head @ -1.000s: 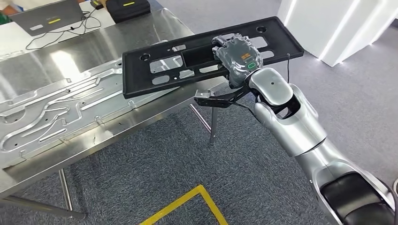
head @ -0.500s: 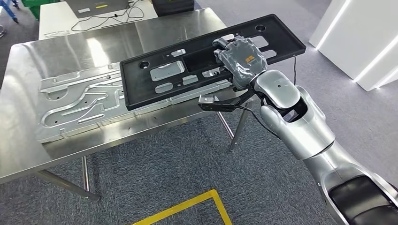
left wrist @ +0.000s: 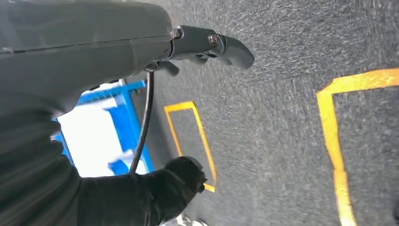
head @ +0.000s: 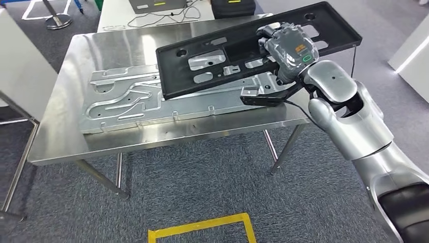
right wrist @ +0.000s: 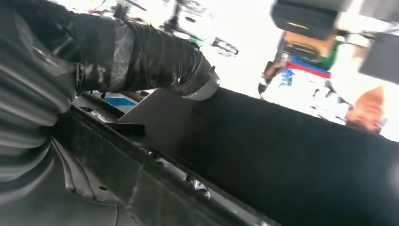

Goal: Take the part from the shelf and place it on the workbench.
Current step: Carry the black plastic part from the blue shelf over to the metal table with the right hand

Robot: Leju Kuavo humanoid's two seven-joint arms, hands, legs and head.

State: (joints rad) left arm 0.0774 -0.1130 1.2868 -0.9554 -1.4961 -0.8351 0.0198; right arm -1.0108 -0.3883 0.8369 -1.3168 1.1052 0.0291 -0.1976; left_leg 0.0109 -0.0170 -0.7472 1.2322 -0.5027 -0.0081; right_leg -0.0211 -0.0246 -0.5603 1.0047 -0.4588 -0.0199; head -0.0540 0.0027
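the black part [head: 243, 55] is held clamped in the right hand [head: 291, 50], tilted above the right of the workbench [head: 66, 136]; the left hand is open and empty.

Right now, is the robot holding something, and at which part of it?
Yes. The right hand grips the long black part at its long near edge, toward its right end, above the workbench. The left hand appears empty.
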